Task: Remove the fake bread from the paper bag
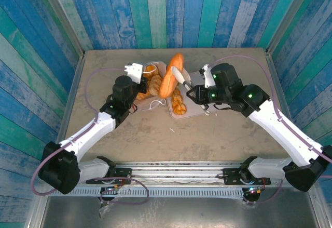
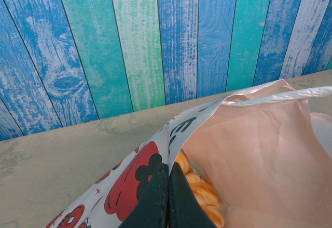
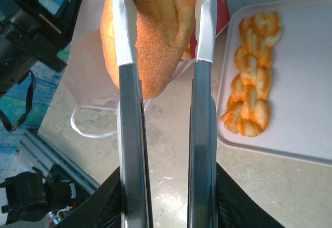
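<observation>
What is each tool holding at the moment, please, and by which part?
The right tool grips the oblong loaf across its long sides; the left tool pinches the paper bag by its open rim.

You get bright, even overhead light; shadows on the table [image 1: 155,134] are soft and faint. In your right wrist view, the tray [image 3: 306,82] at 3 o'clock looks washed pale, and the near foreground at 6 o'clock is soft.

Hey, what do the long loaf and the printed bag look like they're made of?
The loaf looks like foam or plastic: matte, grainy orange skin. The bag looks like thin paper: creased, printed outside, plain pale inside.
</observation>
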`<state>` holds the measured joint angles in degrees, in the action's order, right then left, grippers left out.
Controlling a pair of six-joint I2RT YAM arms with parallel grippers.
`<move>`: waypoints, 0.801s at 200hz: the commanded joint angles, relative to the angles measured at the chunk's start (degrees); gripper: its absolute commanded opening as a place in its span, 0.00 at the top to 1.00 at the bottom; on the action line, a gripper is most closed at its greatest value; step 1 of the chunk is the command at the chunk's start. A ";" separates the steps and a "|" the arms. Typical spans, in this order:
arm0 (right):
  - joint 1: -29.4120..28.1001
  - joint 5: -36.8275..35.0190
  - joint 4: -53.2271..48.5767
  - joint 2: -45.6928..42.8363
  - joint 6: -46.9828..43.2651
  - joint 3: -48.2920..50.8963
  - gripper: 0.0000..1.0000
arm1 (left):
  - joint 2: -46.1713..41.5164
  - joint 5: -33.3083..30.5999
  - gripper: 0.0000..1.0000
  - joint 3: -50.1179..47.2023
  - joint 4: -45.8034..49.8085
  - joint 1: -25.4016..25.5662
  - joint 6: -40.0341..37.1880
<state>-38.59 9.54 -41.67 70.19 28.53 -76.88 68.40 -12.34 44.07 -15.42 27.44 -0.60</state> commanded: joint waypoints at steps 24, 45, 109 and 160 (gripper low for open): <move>7.78 -3.24 -5.86 -0.79 -8.05 -6.45 0.78 | -1.91 -1.68 1.00 -0.34 -0.71 0.07 -0.18; 9.90 -3.96 -9.80 1.21 -12.51 -7.90 0.77 | -2.48 -2.03 1.00 -0.38 -0.54 0.14 -0.28; 10.20 -10.33 -17.76 10.25 -19.53 -8.72 0.78 | -2.68 -2.19 1.00 -0.11 0.04 0.07 -0.15; 10.20 -12.18 -21.91 18.20 -22.10 -11.02 0.76 | -1.86 -1.86 1.00 0.16 -0.21 0.07 0.11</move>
<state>-28.36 -0.30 -61.36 85.62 9.02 -85.10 68.03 -13.21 44.07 -15.38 27.44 -0.62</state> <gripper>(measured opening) 0.358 0.043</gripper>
